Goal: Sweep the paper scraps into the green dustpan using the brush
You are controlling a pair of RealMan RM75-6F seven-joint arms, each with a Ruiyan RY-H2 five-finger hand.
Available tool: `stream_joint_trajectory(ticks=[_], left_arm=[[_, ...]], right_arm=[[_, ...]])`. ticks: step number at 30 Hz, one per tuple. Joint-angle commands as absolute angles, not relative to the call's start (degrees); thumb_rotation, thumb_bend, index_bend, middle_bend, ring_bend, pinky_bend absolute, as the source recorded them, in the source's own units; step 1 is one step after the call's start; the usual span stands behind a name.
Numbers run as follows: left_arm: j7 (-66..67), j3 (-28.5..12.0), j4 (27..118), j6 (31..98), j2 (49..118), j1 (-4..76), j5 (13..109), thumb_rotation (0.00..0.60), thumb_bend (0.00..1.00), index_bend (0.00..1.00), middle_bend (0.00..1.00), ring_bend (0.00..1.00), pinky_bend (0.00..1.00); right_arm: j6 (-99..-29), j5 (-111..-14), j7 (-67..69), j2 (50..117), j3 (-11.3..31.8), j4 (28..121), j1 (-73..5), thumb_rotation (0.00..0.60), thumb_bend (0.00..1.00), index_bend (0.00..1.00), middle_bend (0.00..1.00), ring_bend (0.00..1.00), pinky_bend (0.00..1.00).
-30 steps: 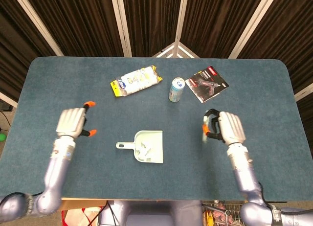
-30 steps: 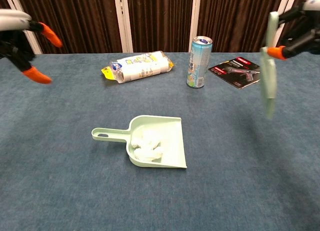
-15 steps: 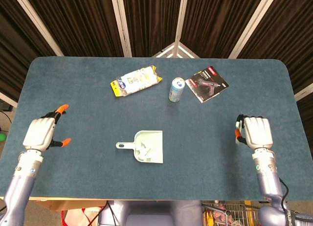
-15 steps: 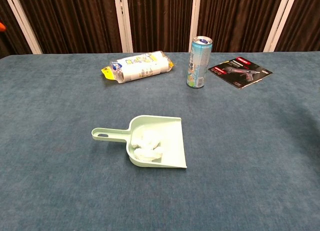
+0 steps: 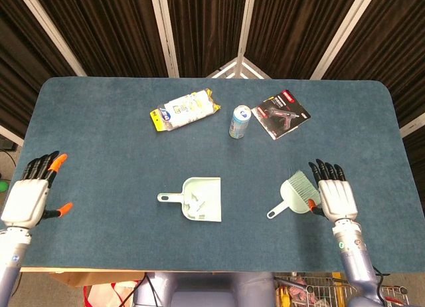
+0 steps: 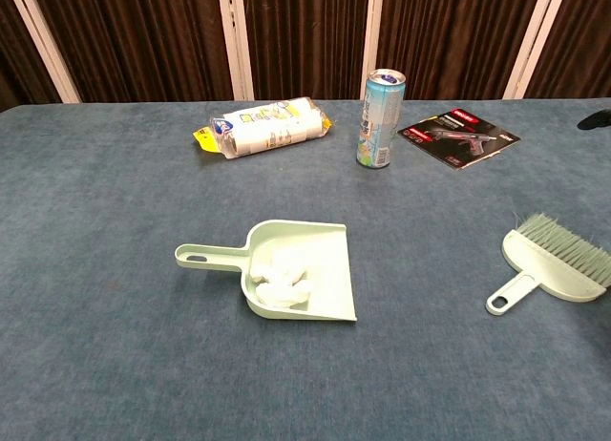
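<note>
Both hands, left hand (image 5: 28,199) and right hand (image 5: 335,195), are lying open; the brush (image 5: 295,194) is resting lower right, paper scraps (image 6: 280,277) sitting inside the green dustpan (image 5: 208,187) at centre, so withdrawing gently seems wise.

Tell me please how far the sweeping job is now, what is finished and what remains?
Done, as it looks: the paper scraps lie inside the green dustpan, and I see none loose on the table. The brush lies flat on the table beside the right hand. In hand: nothing; the right hand and the left hand are both open. Left: apparently nothing.
</note>
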State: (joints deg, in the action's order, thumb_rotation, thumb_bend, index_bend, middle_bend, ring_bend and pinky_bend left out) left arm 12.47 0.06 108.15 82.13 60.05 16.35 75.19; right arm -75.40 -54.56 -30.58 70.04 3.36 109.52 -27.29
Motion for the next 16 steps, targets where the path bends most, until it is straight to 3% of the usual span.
stream_joint_trajectory(ticks=[1,11,16], left_arm=[[10.1,2.6,104.5,84.9,60.3,13.1,79.2,0.6,0.02,0.0,0.0,0.0,0.0],[6.8,4.7,94.1,92.3,62.7,6.7,85.9,0.6,0.02,0.0,0.0,0.0,0.0],[4.6,3.3,93.6,90.5,63.2,6.4,83.7,0.6,0.0,0.0,0.0,0.0,0.0]], right_arm=[[-77.1,-59.7,-28.9,68.2,0.9,108.3,-24.8,0.6,0.36,0.0,0.0,0.0,0.04],[-91.4,-78.5,-13.6,63.9,-6.1,97.9,-12.2,0.6,0.36,0.0,0.0,0.0,0.02],[-95.8,-83.3,-7.0,63.7,-5.8,94.3,-9.0,0.6,0.36,0.0,0.0,0.0,0.0]])
